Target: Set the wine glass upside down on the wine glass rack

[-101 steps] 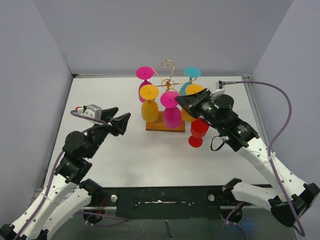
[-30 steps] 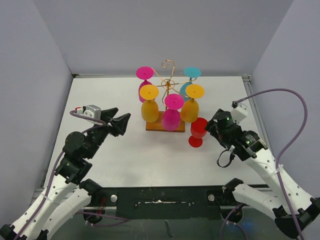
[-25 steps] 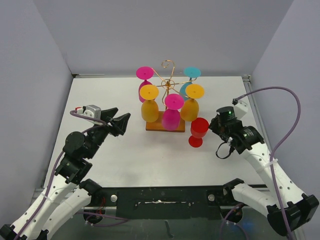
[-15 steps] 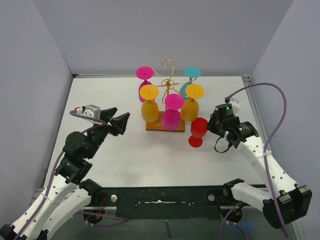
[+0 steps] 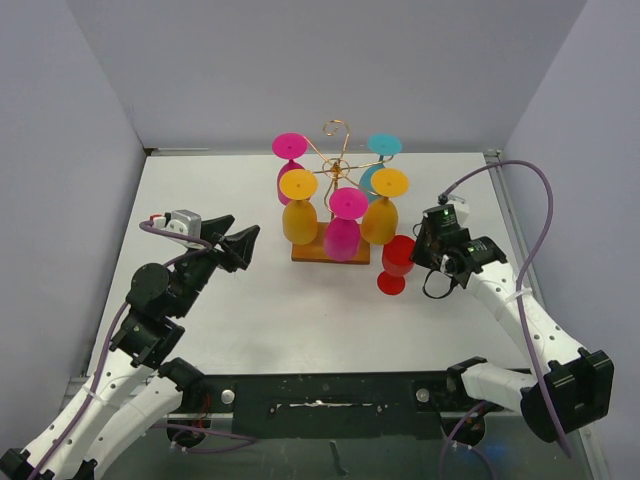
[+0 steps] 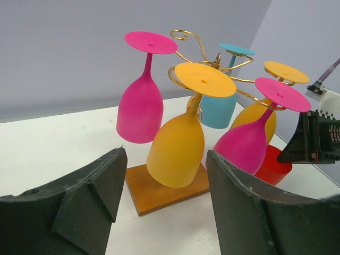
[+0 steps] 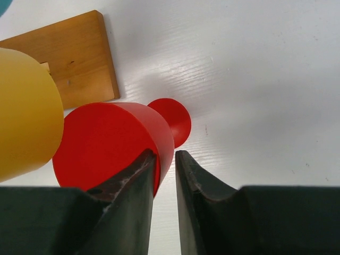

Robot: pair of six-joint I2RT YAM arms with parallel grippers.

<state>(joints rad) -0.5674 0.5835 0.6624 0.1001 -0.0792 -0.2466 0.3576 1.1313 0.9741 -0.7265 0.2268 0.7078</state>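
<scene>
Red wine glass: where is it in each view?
Top external: red wine glass right of centre.
Left wrist: glass at lower right, mostly hidden.
Right wrist: glass centre-left, close up.
Shared landmark: the rack's wooden base, seen in all three.

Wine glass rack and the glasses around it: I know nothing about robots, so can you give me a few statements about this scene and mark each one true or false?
1. Five glasses hang upside down on the wine glass rack. True.
2. The red wine glass hangs there too. False: it stands upright on the table beside the rack's wooden base.
3. The right gripper has a finger on either side of the red glass's wall. True.
4. The left gripper holds a yellow glass. False: it is open and holds nothing.
</scene>
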